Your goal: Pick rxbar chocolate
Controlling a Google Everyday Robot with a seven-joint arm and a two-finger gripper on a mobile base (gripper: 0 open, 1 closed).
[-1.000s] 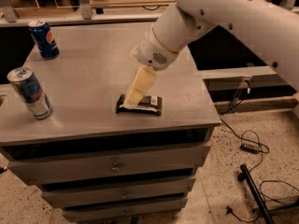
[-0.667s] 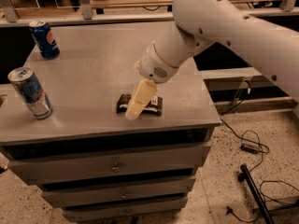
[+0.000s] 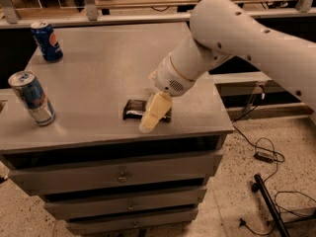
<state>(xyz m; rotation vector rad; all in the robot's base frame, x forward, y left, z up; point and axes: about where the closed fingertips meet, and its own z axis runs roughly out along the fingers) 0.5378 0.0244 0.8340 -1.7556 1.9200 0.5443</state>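
Observation:
The rxbar chocolate (image 3: 134,109) lies flat on the grey cabinet top (image 3: 108,68) near its front edge, a dark wrapper with a white patch. My gripper (image 3: 149,123) hangs from the white arm (image 3: 232,38) and comes down over the bar's right half. Its cream fingers (image 3: 154,111) cover most of that end of the bar and reach to the front edge of the top. Only the bar's left part and a bit of its right end show.
A blue Pepsi can (image 3: 47,42) stands at the back left of the top. A silver-blue can (image 3: 31,98) stands at the left front. Drawers (image 3: 118,174) are below. Cables (image 3: 266,154) and a black stand (image 3: 269,206) lie on the floor to the right.
The gripper has moved down and toward the front edge, from above the bar's middle to over its right half. The bar and cans have not moved.

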